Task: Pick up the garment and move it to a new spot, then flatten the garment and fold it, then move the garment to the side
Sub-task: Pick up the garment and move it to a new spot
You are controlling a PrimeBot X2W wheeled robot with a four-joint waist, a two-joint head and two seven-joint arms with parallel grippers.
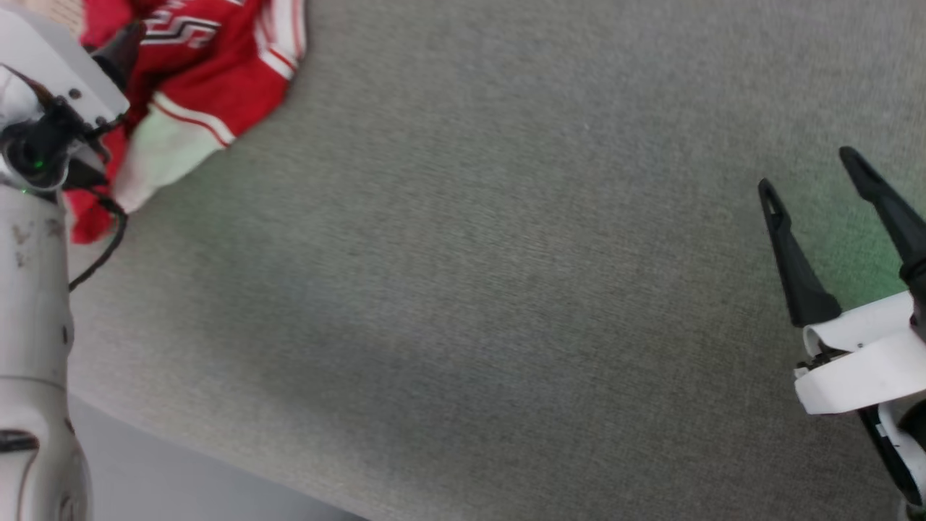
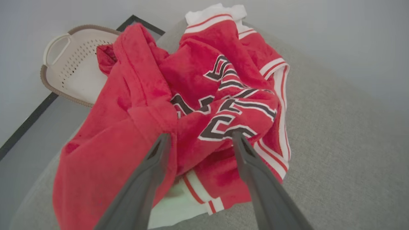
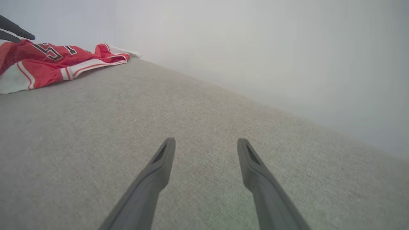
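The garment [image 2: 223, 92] is a red jersey shirt with white sleeves, striped trim and black white-outlined letters. It lies crumpled at the far left of the grey fabric surface [image 1: 470, 289]. The head view shows the garment [image 1: 217, 79] at the top left corner, partly behind my left arm [image 1: 36, 289]. My left gripper [image 2: 200, 135] is open, its fingertips right over the bunched lettered part; I cannot tell whether they touch. My right gripper [image 1: 804, 168] is open with nothing between its fingers, low over bare surface far to the right. The right wrist view has the garment [image 3: 57, 60] at its upper left.
A beige perforated basket [image 2: 76, 64] stands behind the garment at the surface's edge. The garment's plain fuzzy red left side reaches in front of it. The surface's near edge [image 1: 217, 463] runs across the lower left of the head view.
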